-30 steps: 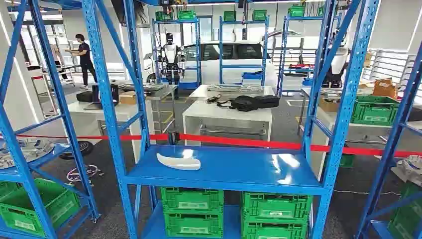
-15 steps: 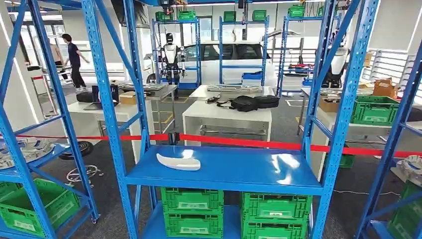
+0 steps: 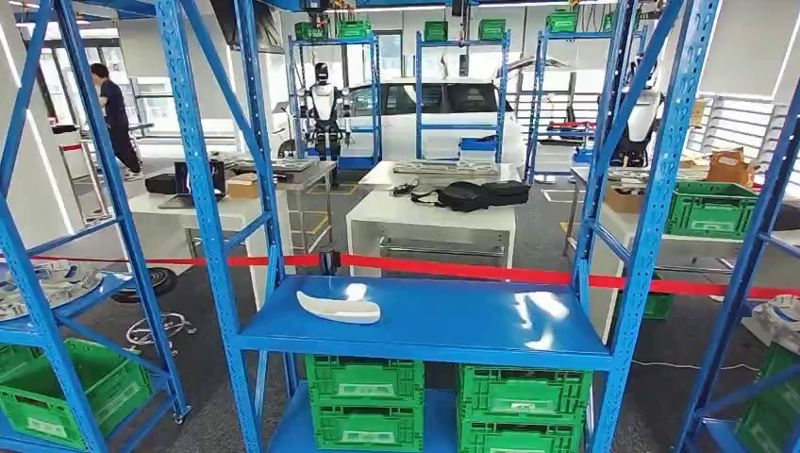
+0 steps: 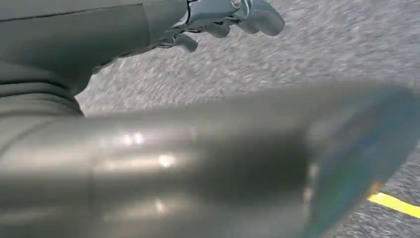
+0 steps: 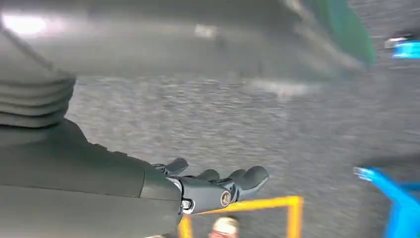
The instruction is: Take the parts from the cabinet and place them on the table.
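one white part [image 3: 338, 307] on the blue cabinet shelf [image 3: 453, 326], toward its left end | four green crates [image 3: 364, 401] below the shelf | left hand [image 4: 233, 15] and right hand [image 5: 218, 186] both hang over grey floor, fingers loosely extended, holding nothing | part well apart from both hands

Workshop hall with grey speckled floor [image 3: 557, 226], blue racks [image 3: 203, 189], green crates [image 3: 365, 401], white tables [image 3: 429, 212], red barrier tape [image 3: 472, 271], white car [image 3: 425, 104].
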`<control>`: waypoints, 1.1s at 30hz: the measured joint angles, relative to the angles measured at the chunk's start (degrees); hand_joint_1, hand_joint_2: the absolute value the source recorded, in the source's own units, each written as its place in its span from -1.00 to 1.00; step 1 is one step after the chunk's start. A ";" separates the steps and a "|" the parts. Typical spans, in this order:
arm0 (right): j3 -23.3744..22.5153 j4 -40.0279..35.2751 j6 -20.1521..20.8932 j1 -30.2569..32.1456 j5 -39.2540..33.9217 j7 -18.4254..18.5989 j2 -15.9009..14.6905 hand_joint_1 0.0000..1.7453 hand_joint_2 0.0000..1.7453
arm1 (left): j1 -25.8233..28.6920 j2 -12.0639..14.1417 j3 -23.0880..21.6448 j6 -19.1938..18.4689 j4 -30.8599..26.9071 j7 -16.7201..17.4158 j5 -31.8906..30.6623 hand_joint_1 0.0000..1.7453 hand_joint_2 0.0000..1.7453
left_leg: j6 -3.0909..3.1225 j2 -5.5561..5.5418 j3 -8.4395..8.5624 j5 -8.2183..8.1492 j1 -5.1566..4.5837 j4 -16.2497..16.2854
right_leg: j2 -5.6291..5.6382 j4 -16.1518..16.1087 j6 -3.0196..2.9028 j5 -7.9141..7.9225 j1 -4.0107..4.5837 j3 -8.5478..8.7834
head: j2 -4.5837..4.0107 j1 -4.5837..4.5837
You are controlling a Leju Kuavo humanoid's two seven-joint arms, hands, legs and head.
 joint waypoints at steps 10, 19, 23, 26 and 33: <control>-4.52 11.99 -0.70 -2.11 8.19 6.81 4.13 -1.00 -1.00 | -4.49 0.00 2.88 1.88 0.52 -7.21 -12.89 -1.00 -1.00 | -0.01 0.02 0.02 0.01 0.02 -0.01 | 0.02 0.00 0.00 0.00 0.03 0.00 | 0.00 0.00; -9.74 21.78 -1.16 -3.99 13.61 15.11 7.67 -1.00 -1.00 | -9.55 0.56 3.65 3.82 0.57 -14.26 -22.52 -1.00 -1.00 | -0.06 0.02 0.03 0.04 0.02 -0.01 | 0.03 0.00 -0.01 0.01 0.04 0.01 | 0.00 0.00; -11.99 25.19 -0.61 -4.75 16.13 18.67 9.04 -1.00 -1.00 | -13.88 1.94 3.54 4.54 0.33 -18.13 -25.41 -1.00 -1.00 | -0.18 -0.01 0.45 0.16 0.02 -0.01 | 0.02 0.01 -0.02 0.09 0.05 0.00 | 0.00 0.00; -13.68 26.92 -0.59 -5.36 17.13 19.41 9.53 -1.00 -1.00 | -18.37 3.17 2.09 4.63 -0.13 -20.17 -26.97 -1.00 -1.00 | -0.24 -0.03 0.48 0.21 0.02 0.00 | 0.01 0.03 -0.08 0.15 0.06 0.02 | 0.00 0.00; -15.69 29.09 -0.24 -6.27 18.53 19.49 10.14 -1.00 -1.00 | -30.05 4.41 -6.10 4.61 -1.62 -21.35 -31.08 -1.00 -1.00 | -0.30 0.02 0.52 0.33 0.02 0.00 | 0.08 0.03 -0.10 0.32 0.04 0.04 | 0.02 0.00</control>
